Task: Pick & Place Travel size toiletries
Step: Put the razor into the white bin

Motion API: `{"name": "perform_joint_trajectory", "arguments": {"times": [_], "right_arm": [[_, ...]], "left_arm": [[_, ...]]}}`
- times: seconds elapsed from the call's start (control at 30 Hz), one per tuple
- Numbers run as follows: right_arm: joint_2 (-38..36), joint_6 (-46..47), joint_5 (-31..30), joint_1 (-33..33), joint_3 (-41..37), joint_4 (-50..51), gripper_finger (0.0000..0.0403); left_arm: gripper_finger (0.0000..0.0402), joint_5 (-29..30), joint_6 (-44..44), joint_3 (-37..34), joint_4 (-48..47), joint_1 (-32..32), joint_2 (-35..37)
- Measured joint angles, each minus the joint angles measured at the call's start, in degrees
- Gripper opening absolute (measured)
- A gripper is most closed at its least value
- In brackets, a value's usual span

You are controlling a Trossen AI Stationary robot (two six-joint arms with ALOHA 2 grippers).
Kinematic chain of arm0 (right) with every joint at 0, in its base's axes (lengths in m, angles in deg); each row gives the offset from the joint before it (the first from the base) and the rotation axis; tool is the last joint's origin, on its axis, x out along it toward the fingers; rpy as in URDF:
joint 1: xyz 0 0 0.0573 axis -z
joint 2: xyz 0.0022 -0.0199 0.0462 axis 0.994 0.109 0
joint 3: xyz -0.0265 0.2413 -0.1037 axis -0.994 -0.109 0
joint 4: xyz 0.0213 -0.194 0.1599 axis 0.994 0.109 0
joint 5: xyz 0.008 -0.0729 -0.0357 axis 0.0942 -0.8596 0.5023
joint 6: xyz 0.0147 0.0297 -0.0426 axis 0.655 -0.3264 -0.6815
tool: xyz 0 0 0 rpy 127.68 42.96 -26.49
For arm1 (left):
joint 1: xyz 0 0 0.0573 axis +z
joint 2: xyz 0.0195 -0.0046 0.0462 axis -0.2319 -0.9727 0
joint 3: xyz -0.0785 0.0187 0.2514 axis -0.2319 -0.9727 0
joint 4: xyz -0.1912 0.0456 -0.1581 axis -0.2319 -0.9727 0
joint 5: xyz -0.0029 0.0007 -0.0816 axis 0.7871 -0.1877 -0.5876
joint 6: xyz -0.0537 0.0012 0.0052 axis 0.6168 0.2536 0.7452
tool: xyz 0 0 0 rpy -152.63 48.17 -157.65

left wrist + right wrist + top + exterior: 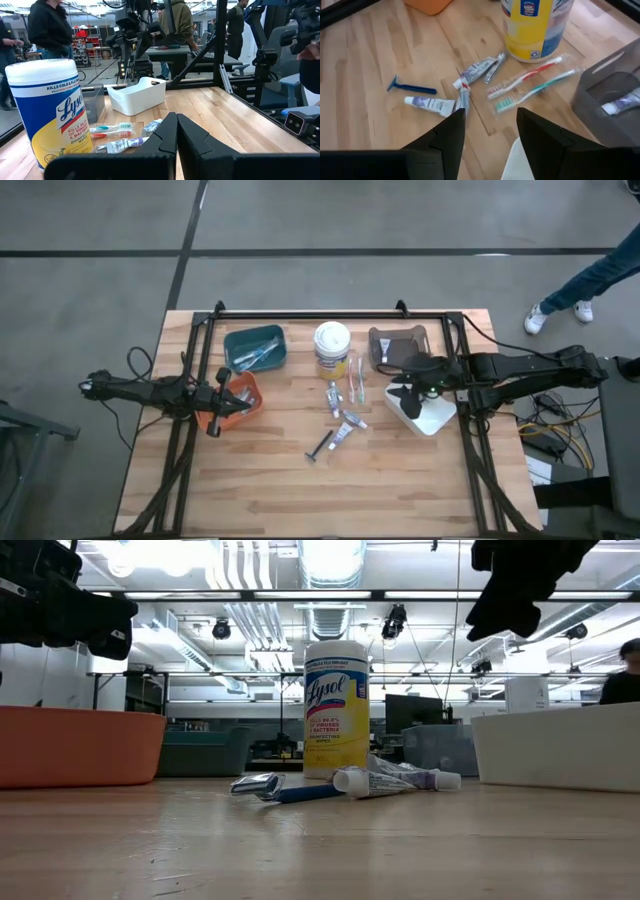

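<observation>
Toiletries loose mid-table, right gripper (405, 393) above white bin (432, 418).
Its fingers stand apart, empty; tubes (431, 105), toothbrushes (532, 80) and razor (412, 88) lie by the tub (332, 348). Left gripper (221, 376), closed, hangs over orange bin (250, 394).

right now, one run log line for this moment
left gripper: shut, empty, over orange bin | right gripper: jaws open, empty, above white bin | loose: toothpaste tubes, toothbrushes, blue razor

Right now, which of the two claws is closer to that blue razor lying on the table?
The right gripper, hovering over the white bin, is slightly nearer the blue razor. The left gripper, shut, sits over the orange bin.
</observation>
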Motion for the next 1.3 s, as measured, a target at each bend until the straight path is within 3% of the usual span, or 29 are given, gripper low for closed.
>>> {"name": "perform_joint_trajectory", "arguments": {"times": [0.27, 0.5, 0.93, 1.3], "right_arm": [[4.42, -6.15, 0.56, 0.0, 0.0, -5.44, 0.0164], [14.5, -14.77, 8.54, 0.0, 0.37, -15.23, 0.0164], [31.39, -16.55, 9.8, -0.15, 13.38, -2.7, 0.0164], [47.01, -23.1, 19.95, -0.15, 25.05, -0.38, 0.0164]], "left_arm": [[0.0007, 0.0, -0.01, -0.02, 0.0, -0.02, 0.02], [0.0007, 0.0, -0.01, -0.01, 0.0, 0.0, 0.02], [0.0007, 0.02, -0.01, -0.02, 0.11, -0.02, 0.0], [0.0007, 0.02, 0.0, -0.01, 0.14, 0.0, 0.02]]}}
